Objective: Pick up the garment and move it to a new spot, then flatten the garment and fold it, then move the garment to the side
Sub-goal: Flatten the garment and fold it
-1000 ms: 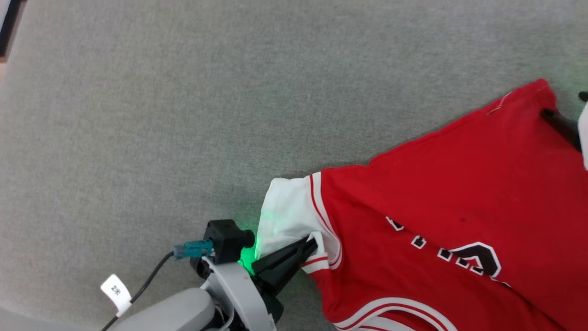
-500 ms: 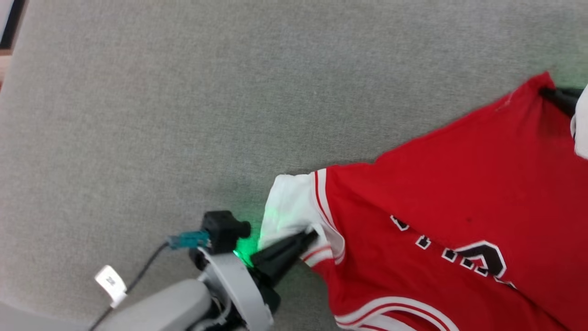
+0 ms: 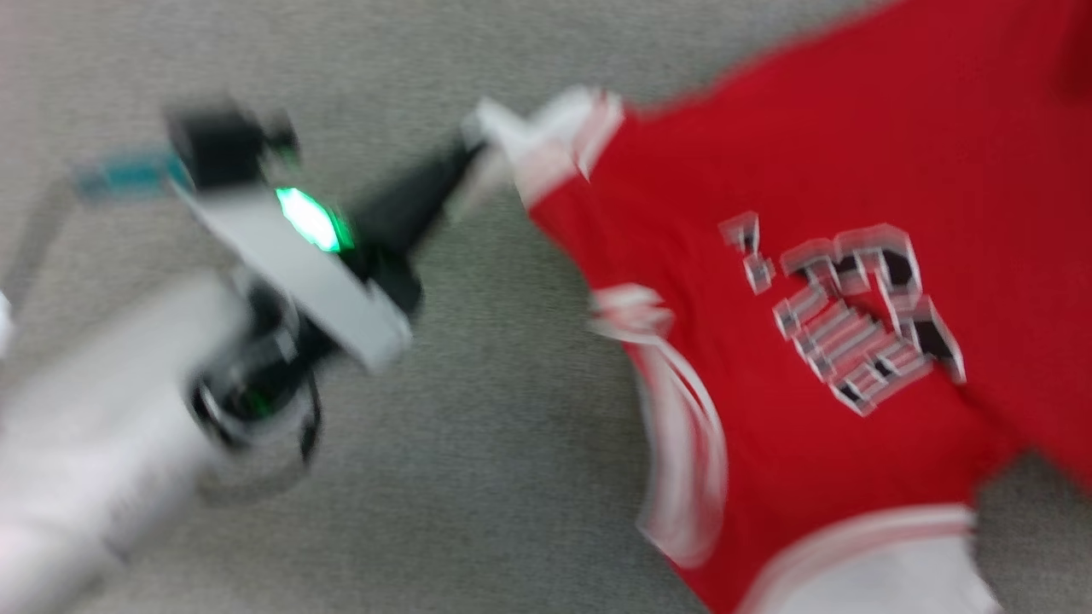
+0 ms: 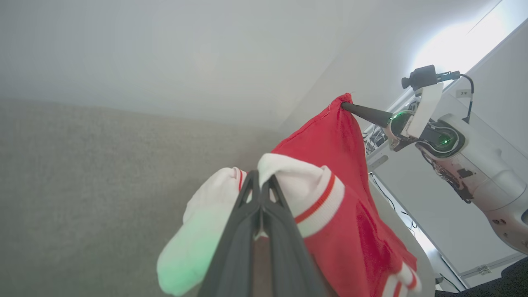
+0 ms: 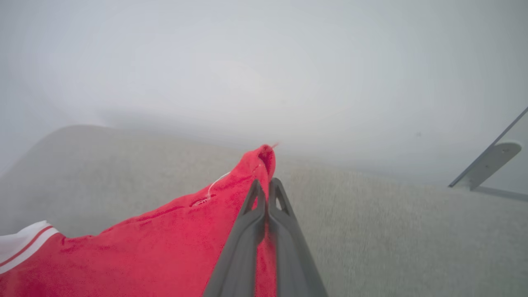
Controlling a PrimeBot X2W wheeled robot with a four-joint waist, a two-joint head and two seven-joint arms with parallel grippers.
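The garment is a red jersey with white sleeves and black, white-outlined characters, blurred in the head view. My left gripper is shut on the garment's white striped sleeve; in the left wrist view the left gripper pinches that cloth, and the garment stretches away from it. My right gripper holds the far red corner. In the right wrist view the right gripper is shut on that corner, and the garment trails to the lower left.
A grey carpet-like surface lies under the garment, with bare room to the left. A pale wall rises behind it. A grey bracket stands at the far right of the right wrist view.
My right gripper has shut on the garment's red corner. The head view has swung and blurred, so the left gripper and the sleeve now sit higher in it.
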